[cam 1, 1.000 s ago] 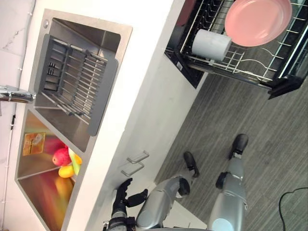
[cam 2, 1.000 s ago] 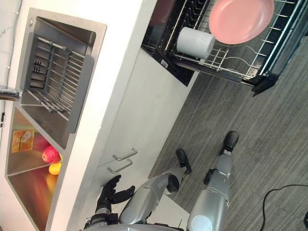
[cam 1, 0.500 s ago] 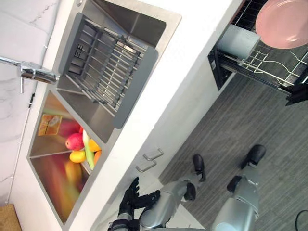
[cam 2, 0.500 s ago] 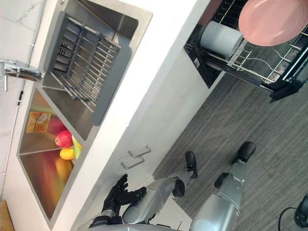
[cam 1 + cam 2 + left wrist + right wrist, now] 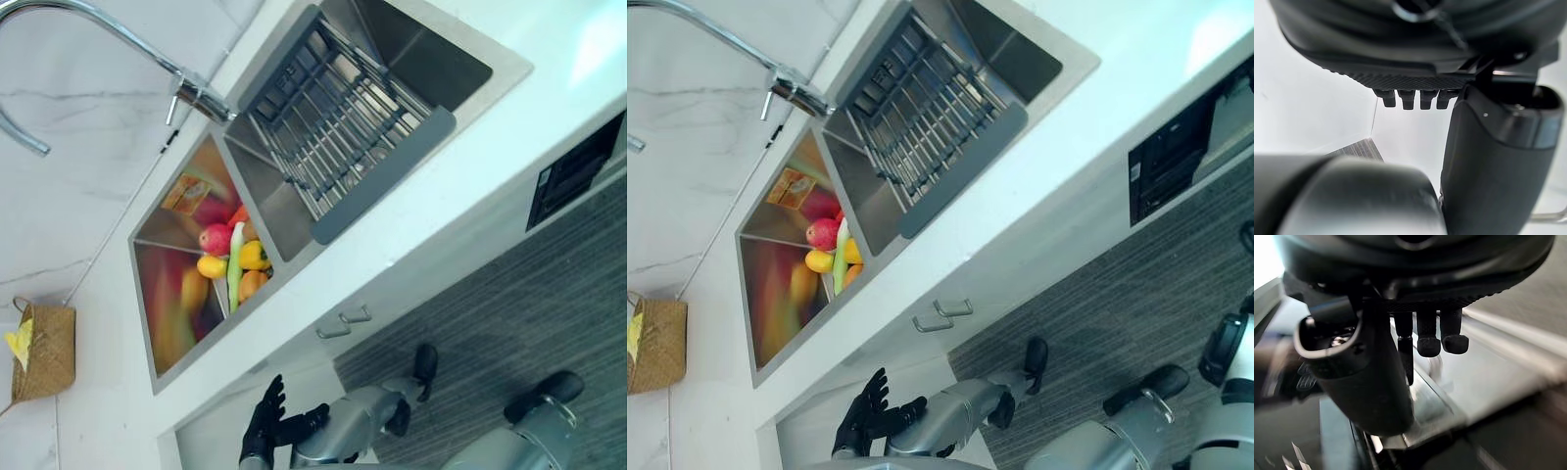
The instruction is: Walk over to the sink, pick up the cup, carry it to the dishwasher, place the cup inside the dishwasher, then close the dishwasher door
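The left hand (image 5: 266, 431) is held open, empty; the right hand is closed. The place of the cup cannot be told; fruit (image 5: 230, 259) and a rack (image 5: 343, 127) lie in the sink (image 5: 269, 191), so a wrong item could be grasped.

The sink (image 5: 421, 59) is brushed silver steel, with a dark grey slatted rack (image 5: 343, 127) across it. Inside the sink lies red, yellow, orange and green fruit (image 5: 230, 264). Around it the surface (image 5: 490, 137) is white. Behind the sink the wall (image 5: 88, 196) is white marble with grey veins. Beside the sink is a tan woven basket (image 5: 44, 352). In front of the sink the floor (image 5: 509, 313) is streaked grey.
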Robot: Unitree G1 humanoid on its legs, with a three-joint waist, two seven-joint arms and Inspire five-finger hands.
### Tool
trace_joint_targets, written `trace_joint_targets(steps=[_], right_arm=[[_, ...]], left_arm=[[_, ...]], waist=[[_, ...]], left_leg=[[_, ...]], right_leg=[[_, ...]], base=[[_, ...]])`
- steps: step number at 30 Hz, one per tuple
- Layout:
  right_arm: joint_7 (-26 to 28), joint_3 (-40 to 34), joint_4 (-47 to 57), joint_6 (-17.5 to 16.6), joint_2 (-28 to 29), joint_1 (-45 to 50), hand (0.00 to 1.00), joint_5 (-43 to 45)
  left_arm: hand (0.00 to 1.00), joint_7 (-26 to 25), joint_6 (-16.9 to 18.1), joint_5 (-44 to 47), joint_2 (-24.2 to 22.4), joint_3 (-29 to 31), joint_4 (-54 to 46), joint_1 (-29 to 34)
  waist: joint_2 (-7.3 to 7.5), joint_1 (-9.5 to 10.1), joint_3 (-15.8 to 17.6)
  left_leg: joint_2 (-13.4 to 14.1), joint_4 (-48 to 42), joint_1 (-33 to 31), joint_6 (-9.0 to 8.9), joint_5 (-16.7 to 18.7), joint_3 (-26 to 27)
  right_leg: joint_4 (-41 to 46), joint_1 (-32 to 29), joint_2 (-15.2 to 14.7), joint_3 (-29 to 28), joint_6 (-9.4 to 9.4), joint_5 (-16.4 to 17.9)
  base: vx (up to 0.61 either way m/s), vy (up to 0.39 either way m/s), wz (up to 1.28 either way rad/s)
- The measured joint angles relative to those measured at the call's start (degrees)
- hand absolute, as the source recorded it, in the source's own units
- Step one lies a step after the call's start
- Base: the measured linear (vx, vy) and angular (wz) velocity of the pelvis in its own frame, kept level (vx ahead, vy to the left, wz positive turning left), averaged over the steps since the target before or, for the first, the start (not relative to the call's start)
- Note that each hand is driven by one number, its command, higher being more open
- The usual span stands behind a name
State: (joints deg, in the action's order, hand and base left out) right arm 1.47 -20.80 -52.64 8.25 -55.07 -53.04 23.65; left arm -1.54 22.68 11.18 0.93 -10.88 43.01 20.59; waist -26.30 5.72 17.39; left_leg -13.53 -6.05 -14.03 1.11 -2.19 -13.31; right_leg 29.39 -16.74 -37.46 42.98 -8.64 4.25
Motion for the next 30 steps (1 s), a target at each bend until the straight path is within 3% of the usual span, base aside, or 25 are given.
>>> trace_joint_targets(steps=[2,6,10,15,18,19,21,22,23,24,26,28,30], right_arm=[[2.3,0.13,-1.94,-0.95,2.21,-0.34,1.0,3.57],[2.28,0.3,-4.87,-0.98,3.01,-0.55,1.0,9.58],[1.82,0.19,-5.32,-0.97,5.63,-0.54,1.0,16.04],[1.31,-0.44,-4.24,-3.67,11.5,1.26,1.0,25.89],[3.04,-4.23,6.46,-6.57,19.61,10.27,1.0,33.91],[5.76,-5.57,11.92,-9.44,25.13,14.89,1.0,34.72],[9.45,-5.31,16.78,-13.42,29.95,20.56,1.0,34.61],[10.65,-4.55,19.11,-15.89,32.57,23.68,1.0,33.35],[11.26,-1.68,20.18,-20.08,36.29,29.66,1.0,28.34],[11.15,-0.57,20.21,-21.73,37.82,32.06,1.0,26.17],[6.51,3.25,19.1,-26.37,44.26,42.27,1.0,13.73],[2.11,4.93,18.79,-27.0,48.59,49.07,1.0,7.09],[-4.28,7.3,18.84,-27.52,52.85,58.67,1.0,-0.8]], left_arm=[[1.0,-0.04,-1.26,0.03,0.0,1.67,0.01,-0.04],[1.0,-0.73,-4.44,0.29,-0.35,2.96,1.97,-0.33],[1.0,-0.75,-4.87,1.12,-1.67,4.68,2.9,-0.75],[1.0,-0.72,-4.27,1.28,-1.9,4.9,4.77,-2.96],[1.0,0.83,-4.49,2.6,-2.44,7.29,6.16,-6.51],[1.0,1.83,-4.54,3.92,-2.61,9.35,6.26,-8.32],[1.0,2.87,-4.3,5.31,-2.65,12.06,6.16,-9.92],[1.0,3.29,-3.7,5.9,-2.64,13.69,6.15,-10.79],[1.0,3.94,-2.86,6.08,-2.65,16.27,6.07,-12.0],[1.0,4.39,-2.72,6.5,-2.68,17.12,6.01,-12.32],[1.0,5.0,-3.21,8.64,-3.81,20.21,5.99,-12.95],[1.0,5.72,-3.98,9.91,-4.21,21.84,6.41,-12.51],[1.0,4.85,-3.32,10.08,-4.1,24.44,6.01,-10.58]], waist=[[-0.02,-0.63,-0.02],[-0.26,-0.96,-0.23],[-0.25,-1.49,-0.22],[-0.12,-1.85,-0.12],[0.4,-0.62,0.32],[1.37,-0.25,1.14],[3.25,-0.04,2.69],[4.73,-0.07,3.87],[7.25,-0.12,5.76],[8.37,-0.12,6.5],[12.48,-0.12,7.94],[14.55,-0.07,7.85],[18.35,-0.55,6.52]], left_leg=[[-0.05,0.98,1.78,-1.75,-1.25,-1.16],[1.49,3.0,3.14,-1.82,-1.28,-2.05],[2.73,3.49,3.26,-1.74,-1.54,-2.06],[5.31,4.07,2.89,-1.81,-1.51,-1.06],[8.01,4.28,1.78,-2.54,-1.21,-0.45],[9.4,4.22,0.82,-3.24,-0.89,-0.14],[10.7,4.23,0.27,-3.81,-0.7,-0.07],[11.33,4.2,0.2,-4.2,-0.46,-0.01],[12.13,3.9,0.12,-4.79,-0.05,-0.05],[12.33,3.73,0.14,-4.98,0.1,-0.09],[12.57,3.1,-0.92,-5.23,0.62,-0.26],[12.27,1.35,-0.95,-4.73,1.98,-0.29],[11.07,-1.56,0.23,-3.57,3.91,0.31]], right_leg=[[-0.01,1.94,-0.28,0.42,-0.03,0.48],[1.56,2.97,0.14,2.04,0.29,2.4],[1.66,2.98,1.36,2.45,1.1,2.54],[-0.9,2.78,4.94,2.61,2.14,2.02],[-4.43,2.27,8.98,2.85,3.22,0.9],[-6.11,1.64,11.13,2.82,3.85,0.28],[-7.46,1.41,12.95,2.93,4.3,-0.03],[-7.94,1.41,13.68,2.76,4.37,-0.06],[-8.48,1.39,14.95,0.78,4.36,-0.05],[-8.48,1.22,15.27,-0.13,4.35,-0.05],[-8.07,0.29,15.93,-3.95,4.32,-0.03],[-6.46,0.37,15.96,-7.23,4.33,-0.03],[-3.63,2.39,15.47,-11.68,4.33,-0.03]], base=[[-0.06,-0.098,0.05],[-0.09,-0.119,0.12],[-0.05,-0.113,-0.02],[-0.01,-0.101,-0.13],[-0.01,-0.115,-0.22],[-0.01,-0.15,-0.21],[-0.01,-0.121,-0.16],[0.01,-0.129,-0.1],[0.01,-0.119,-0.06],[0.02,-0.107,0.0],[0.05,-0.056,0.19],[0.05,-0.009,0.24],[0.06,0.07,0.4]])
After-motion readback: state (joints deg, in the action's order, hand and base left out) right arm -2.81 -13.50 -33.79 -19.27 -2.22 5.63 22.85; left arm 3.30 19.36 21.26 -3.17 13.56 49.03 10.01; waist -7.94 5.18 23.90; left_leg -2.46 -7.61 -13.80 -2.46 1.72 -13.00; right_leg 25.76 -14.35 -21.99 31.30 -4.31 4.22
